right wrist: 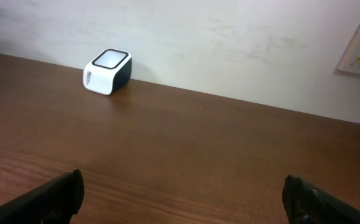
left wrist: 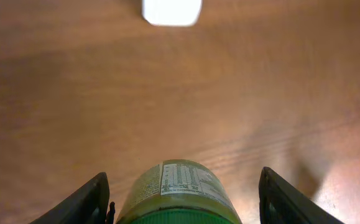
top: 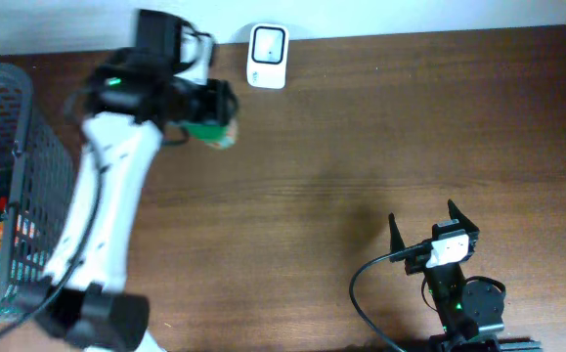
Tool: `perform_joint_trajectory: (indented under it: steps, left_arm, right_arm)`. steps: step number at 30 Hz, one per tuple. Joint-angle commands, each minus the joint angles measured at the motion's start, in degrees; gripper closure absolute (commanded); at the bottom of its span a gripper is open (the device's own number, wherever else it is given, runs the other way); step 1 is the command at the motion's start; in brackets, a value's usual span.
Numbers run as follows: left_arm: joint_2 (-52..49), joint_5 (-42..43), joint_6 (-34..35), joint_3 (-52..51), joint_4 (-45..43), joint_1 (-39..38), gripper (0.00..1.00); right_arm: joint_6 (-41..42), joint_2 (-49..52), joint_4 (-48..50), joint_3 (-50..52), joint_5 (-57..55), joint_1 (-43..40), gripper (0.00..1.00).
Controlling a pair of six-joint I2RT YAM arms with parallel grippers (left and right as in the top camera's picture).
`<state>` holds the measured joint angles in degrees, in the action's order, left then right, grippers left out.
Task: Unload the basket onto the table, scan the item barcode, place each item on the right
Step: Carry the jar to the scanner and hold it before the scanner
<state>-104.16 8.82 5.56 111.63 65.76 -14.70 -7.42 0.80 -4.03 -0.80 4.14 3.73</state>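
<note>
Only the left hand is at work. At nine o'clock on the brown wood-grain desk [top: 361, 127] stands a dark grey plastic mesh basket [top: 9, 127] with packets inside.

Just right of it, the left hand [left wrist: 183, 177] pinches a round bottle with a green cap and a pale printed label [left wrist: 178, 190]. Its dark fingers flank the cylinder, though the contact itself lies below the wrist view's edge. The bottle hangs above the desk top, with the white rounded plastic scanner box [top: 267, 56] near it at about one o'clock in the overhead view.

The step in hand looks like presenting the label. The side shown to the wrist camera carries fine tabular print, and no barcode can be made out there. The bottle probably needs rolling about its long axis until the code faces the scanner's glossy top window, then holding steady close over it. A smooth curved wall can slip or twist between flat pads, so a slow turn and a firm squeeze seem wise. A curved label also reads best square to the window.

At five o'clock the right hand [top: 425, 223] rests with its fingers spread wide and nothing between them.
</note>
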Motion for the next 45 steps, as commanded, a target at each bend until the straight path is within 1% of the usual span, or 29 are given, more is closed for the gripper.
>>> perform_joint_trajectory:
  steps: [1,9,13,20,28,33,34,35,36,37,38,41,45]
  left_arm:
    - [-5.3,0.4,1.8,-0.1,-0.5,-3.8,0.53]
    - [-16.2,0.4,3.4,-0.1,-1.2,-10.6,0.53]
    - [-20.4,0.2,3.4,-0.1,-3.7,-13.6,0.52]
    - [-23.4,-5.2,3.8,-0.2,-8.0,-16.4,0.52]
    - [-26.8,-5.2,4.1,-0.2,-10.8,-16.9,0.5]
    - [-27.3,-5.2,4.3,-0.2,-12.3,-17.2,0.46]
    - [-27.3,-5.2,4.3,-0.2,-12.2,-17.2,0.44]
    - [-27.3,-5.2,4.3,-0.2,-12.2,-17.2,0.38]
    - [-27.3,-5.2,4.3,-0.2,-12.2,-17.2,0.28]
    - [-27.3,-5.2,4.3,-0.2,-12.2,-17.2,0.23]
    - [-27.3,-5.2,4.3,-0.2,-12.2,-17.2,0.14]
    - [-27.3,-5.2,4.3,0.2,-12.3,-17.1,0.05]
    - [-26.3,-5.2,4.2,5.8,-9.2,-15.9,0.03]
  right_arm:
    - [0.8,-0.5,0.0,0.5,0.3,-0.4,0.02]
    - [0.8,-0.5,0.0,0.5,0.3,-0.4,0.02]
    - [0.8,-0.5,0.0,0.5,0.3,-0.4,0.02]
    - [0.8,-0.5,0.0,0.5,0.3,-0.4,0.02]
    - [0.8,-0.5,0.0,0.5,0.3,-0.4,0.02]
    - [0.8,-0.5,0.0,0.5,0.3,-0.4,0.02]
    - [0.8,-0.5,0.0,0.5,0.3,-0.4,0.02]
    - [0.8,-0.5,0.0,0.5,0.3,-0.4,0.02]
    - [0.8,-0.5,0.0,0.5,0.3,-0.4,0.01]
    - [0.8,-0.5,0.0,0.5,0.3,-0.4,0.02]
    - [0.8,-0.5,0.0,0.5,0.3,-0.4,0.02]
    - [0.8,-0.5,0.0,0.5,0.3,-0.4,0.02]
    - [0.8,-0.5,0.0,0.5,0.3,-0.4,0.02]
